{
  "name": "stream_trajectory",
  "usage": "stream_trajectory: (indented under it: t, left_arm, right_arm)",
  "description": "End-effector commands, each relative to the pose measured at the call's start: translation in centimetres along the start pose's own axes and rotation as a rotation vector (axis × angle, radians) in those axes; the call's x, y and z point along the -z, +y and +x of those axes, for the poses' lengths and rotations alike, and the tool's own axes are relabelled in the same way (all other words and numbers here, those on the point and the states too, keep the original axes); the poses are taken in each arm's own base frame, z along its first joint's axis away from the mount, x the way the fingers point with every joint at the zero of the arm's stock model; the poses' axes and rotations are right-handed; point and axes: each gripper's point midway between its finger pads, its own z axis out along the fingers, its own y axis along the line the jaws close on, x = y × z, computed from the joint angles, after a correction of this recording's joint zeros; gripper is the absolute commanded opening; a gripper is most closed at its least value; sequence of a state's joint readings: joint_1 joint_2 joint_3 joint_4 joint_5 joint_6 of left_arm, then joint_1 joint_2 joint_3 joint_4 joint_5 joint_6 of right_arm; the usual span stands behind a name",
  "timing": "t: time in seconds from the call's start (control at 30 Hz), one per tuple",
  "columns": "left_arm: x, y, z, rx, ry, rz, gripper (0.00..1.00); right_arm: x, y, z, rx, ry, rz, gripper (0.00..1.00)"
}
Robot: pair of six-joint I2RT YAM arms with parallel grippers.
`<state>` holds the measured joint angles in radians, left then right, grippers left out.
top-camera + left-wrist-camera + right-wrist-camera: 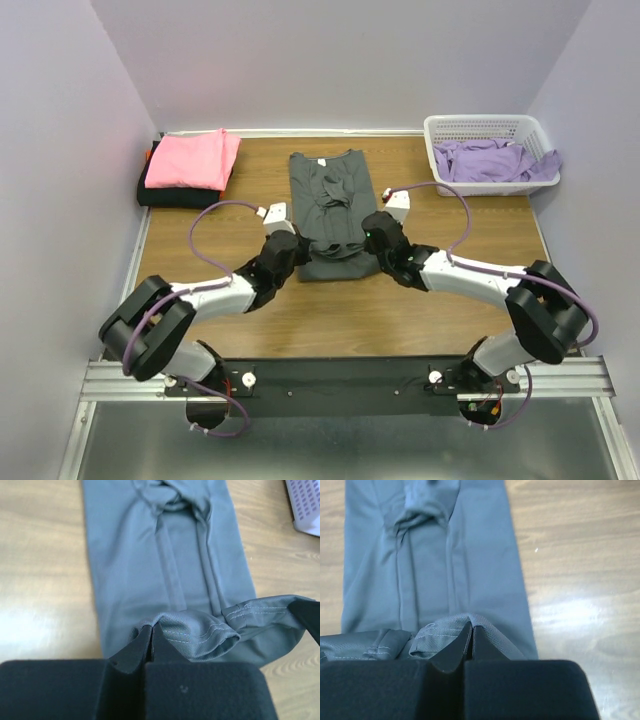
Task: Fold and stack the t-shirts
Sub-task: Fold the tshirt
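On a wood-grain table (pixel 400 320) between pale walls, one smooth charcoal t-shirt (pixel 325 190) lay at centre, folded into a long rectangle. The left gripper (pixel 151 630) and right gripper (pixel 471 628), both black, each pinched its stitched near hem. One pink shirt (pixel 190 158) topped one black shirt (pixel 165 197) at far left. Crumpled lavender shirts (pixel 490 160) filled one white lattice basket (pixel 480 125).

Brown wood-grain table top (pixel 340 320) boxed in on three sides by plain pale lavender-grey walls.

The flat back wall (pixel 340 60), the left side wall (pixel 50 200) and the right side wall (pixel 600 110) rise from the table's edges. A thin white strip (pixel 330 132) runs along the foot of the back one. A silver slotted aluminium rail (pixel 110 380) crosses the near edge, with a dull grey sheet-metal surface (pixel 340 450) below it. Soft, even light leaves a pale glare patch (pixel 570 612) on the wood.
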<state>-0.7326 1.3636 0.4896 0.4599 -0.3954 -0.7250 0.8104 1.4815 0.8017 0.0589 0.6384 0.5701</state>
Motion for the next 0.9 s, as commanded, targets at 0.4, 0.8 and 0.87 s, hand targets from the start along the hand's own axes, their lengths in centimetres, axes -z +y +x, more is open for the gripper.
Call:
stream_trajectory:
  t: [0.4, 0.8, 0.87]
  left_arm:
    - [-7.2, -1.0, -4.2, -0.067, -0.041, 0.054, 0.0]
    - [-8.8, 1.6, -4.4, -0.058, -0.03, 0.001, 0.0]
    - [-9.2, 1.6, -4.3, -0.066, -0.03, 0.001, 0.0]
  right_arm:
    - [-6.4, -0.1, -4.1, -0.01, -0.027, -0.023, 0.02]
    - [-9.6, 0.3, -3.1, 0.012, 0.021, -0.027, 0.02]
    - [-9.9, 0.4, -3.4, 0.009, 0.018, -0.026, 0.02]
